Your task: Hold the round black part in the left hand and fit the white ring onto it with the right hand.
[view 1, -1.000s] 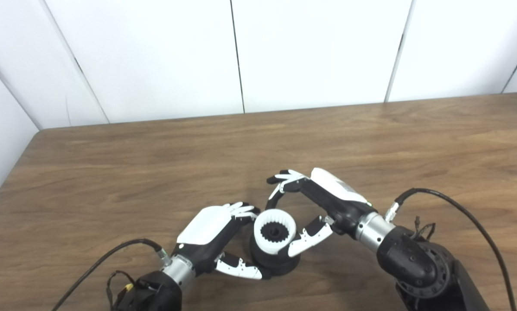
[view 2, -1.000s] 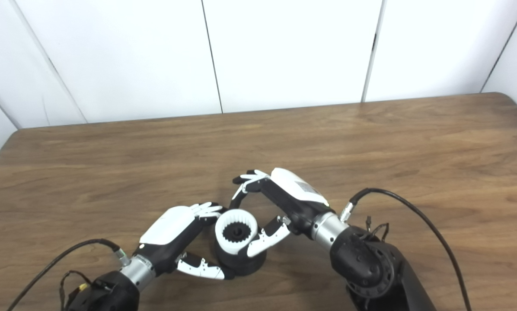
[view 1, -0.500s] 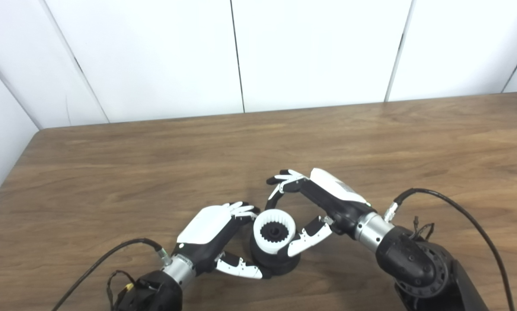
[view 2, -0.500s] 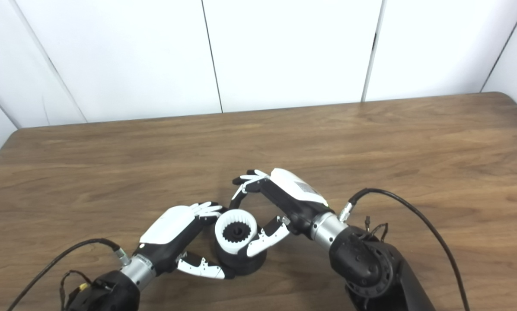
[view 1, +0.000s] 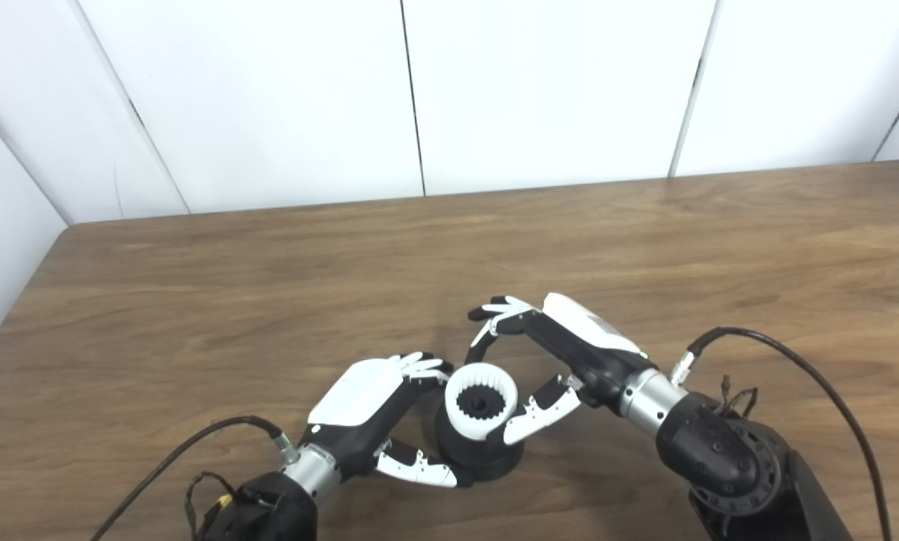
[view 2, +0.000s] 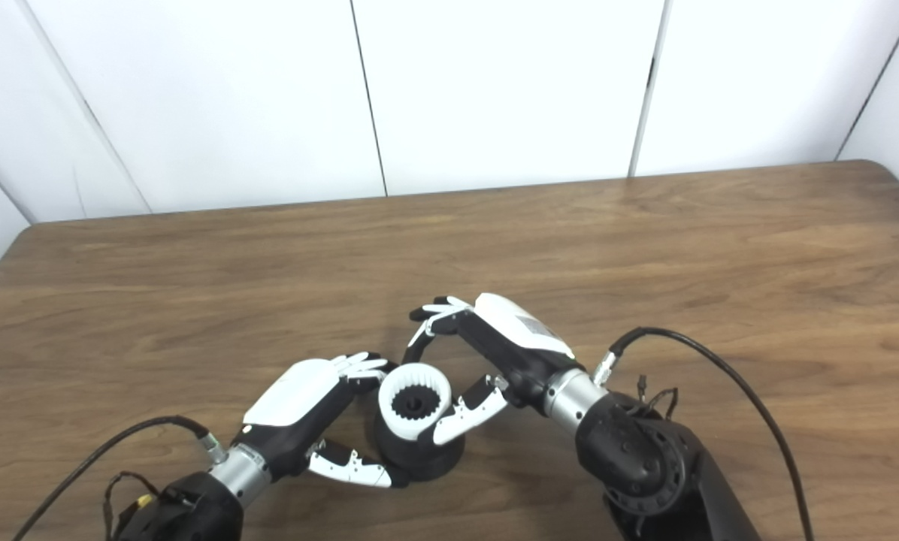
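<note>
**White ring held at the top of the black part, both hands around it**

The left hand (view 1: 370, 402) is clamped on the round black part (view 1: 478, 454): its fingers curl against the part's far left side and its thumb lies along the base at the near left. The black part stands upright on the wooden table (view 1: 194, 300), near its front edge. The white ring (view 1: 482, 404), toothed inside, is held at the top of the black part with a black toothed hub showing through its middle. The right hand (view 1: 562, 353) is just right of the ring, fingers spread apart; its thumb tip touches the ring's right side, while its index finger curls down to the far side. Black cables (view 1: 795, 361) trail from both wrists across the table.
</note>
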Robot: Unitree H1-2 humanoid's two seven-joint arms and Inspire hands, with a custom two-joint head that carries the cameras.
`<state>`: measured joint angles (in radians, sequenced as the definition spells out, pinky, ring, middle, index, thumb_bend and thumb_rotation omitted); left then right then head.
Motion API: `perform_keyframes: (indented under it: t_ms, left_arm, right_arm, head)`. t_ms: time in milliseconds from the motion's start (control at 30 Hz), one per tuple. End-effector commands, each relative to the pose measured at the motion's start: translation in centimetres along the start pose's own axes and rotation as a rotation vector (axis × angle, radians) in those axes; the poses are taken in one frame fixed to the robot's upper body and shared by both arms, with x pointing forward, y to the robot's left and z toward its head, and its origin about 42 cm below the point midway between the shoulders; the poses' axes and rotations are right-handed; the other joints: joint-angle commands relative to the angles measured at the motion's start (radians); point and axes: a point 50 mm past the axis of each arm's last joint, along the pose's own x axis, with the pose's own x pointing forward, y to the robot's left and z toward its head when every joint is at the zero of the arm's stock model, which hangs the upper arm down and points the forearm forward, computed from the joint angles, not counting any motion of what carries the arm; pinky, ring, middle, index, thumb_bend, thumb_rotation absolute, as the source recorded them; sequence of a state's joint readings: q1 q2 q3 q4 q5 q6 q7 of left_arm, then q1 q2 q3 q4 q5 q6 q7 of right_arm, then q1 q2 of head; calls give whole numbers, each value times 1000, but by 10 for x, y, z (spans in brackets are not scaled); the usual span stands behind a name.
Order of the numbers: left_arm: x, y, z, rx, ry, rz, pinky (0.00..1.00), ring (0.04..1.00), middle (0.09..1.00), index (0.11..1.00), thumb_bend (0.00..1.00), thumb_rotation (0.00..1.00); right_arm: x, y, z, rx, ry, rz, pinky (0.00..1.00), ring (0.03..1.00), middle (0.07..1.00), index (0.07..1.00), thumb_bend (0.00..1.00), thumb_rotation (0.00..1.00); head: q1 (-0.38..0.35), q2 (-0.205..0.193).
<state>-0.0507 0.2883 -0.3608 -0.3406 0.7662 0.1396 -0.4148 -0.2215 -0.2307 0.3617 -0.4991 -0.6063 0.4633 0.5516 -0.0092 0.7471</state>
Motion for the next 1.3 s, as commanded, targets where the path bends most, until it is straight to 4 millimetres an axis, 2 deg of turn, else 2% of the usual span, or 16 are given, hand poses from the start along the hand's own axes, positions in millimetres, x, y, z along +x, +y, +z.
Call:
perform_keyframes:
  t_ms: [0, 600, 900, 1267]
  left_arm:
    - [0, 10, 6, 29, -30, 41, 958, 950, 892, 667, 709, 429]
    - [1, 12, 7, 25, -28, 36, 957, 953, 897, 663, 704, 436]
    - [2, 13, 7, 20, -30, 35, 948, 952, 897, 665, 704, 435]
    - [2, 11, 8, 21, -28, 40, 946, 950, 893, 666, 708, 419]
  right_arm:
    - [1, -11, 6, -18, -40, -55, 906, 966, 885, 488, 524, 151]
    - [0, -6, 3, -10, -26, -46, 919, 968, 886, 488, 525, 151]
    - [-2, 1, 5, -75, -34, -31, 909, 979, 886, 489, 524, 153]
    - [-1, 7, -1, -103, -28, -24, 889, 975, 883, 492, 524, 154]
  head:
    - [0, 1]
    - [2, 12]
    - [0, 17]
    - [2, 17]
